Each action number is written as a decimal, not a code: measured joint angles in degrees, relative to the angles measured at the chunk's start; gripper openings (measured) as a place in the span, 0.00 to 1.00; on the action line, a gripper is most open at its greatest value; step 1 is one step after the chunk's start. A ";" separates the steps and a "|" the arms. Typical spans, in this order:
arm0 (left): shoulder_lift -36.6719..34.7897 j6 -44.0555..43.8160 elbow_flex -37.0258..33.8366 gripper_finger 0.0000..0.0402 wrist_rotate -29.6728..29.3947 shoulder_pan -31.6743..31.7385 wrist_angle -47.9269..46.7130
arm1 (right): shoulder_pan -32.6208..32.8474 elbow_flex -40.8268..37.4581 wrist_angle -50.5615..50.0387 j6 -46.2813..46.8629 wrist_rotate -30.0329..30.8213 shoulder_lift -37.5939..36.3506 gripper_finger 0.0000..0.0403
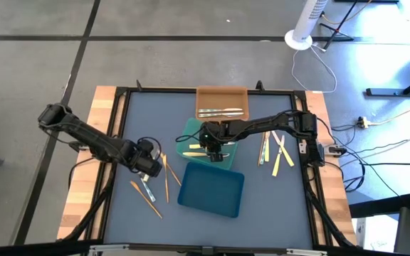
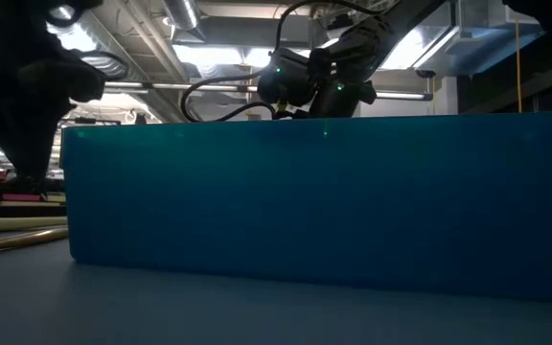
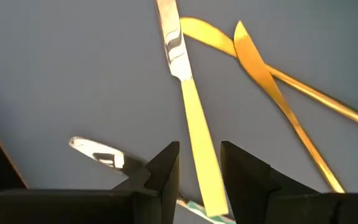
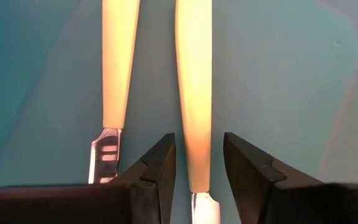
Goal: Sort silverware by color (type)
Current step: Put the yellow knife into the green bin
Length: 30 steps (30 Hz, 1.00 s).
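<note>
Right gripper (image 4: pixel 197 168) is straddling a pale yellow utensil (image 4: pixel 193 93) in the teal tray (image 4: pixel 291 74), fingers apart, seemingly not yet clamping. Left gripper (image 3: pixel 199 171) is likewise hanging open-fingered over another yellow handle (image 3: pixel 201 149). Both are looking light, stiff and slick, so mid-handle is seeming the best hold.

Colour rundown for you: the table (image 1: pixel 119 213) is a flat slate blue-grey with pale wood edges. Upper middle of the high view there's an orange-tan tray (image 1: pixel 223 96) with silvery pieces in it, below it a teal-green tray (image 1: pixel 194 131), and lower down a dark blue tray (image 1: pixel 212 190). In the left wrist view you've got a pale yellow utensil (image 3: pixel 197 137) with a shiny silver end, plus a deeper orange-yellow knife (image 3: pixel 260 68). Right wrist view: two creamy yellow handles (image 4: pixel 193 87) on teal. Both arms are black.
</note>
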 joint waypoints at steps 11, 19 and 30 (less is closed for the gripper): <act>0.00 6.11 -7.23 0.27 2.22 5.93 8.11 | 0.01 0.00 0.02 0.00 0.00 0.00 0.31; -0.25 6.17 -12.26 0.27 3.15 7.36 15.96 | 0.01 0.00 0.08 0.00 0.00 -0.04 0.31; -0.03 6.07 -11.63 0.27 3.15 7.37 17.17 | 0.01 0.00 0.11 0.00 0.00 -0.04 0.31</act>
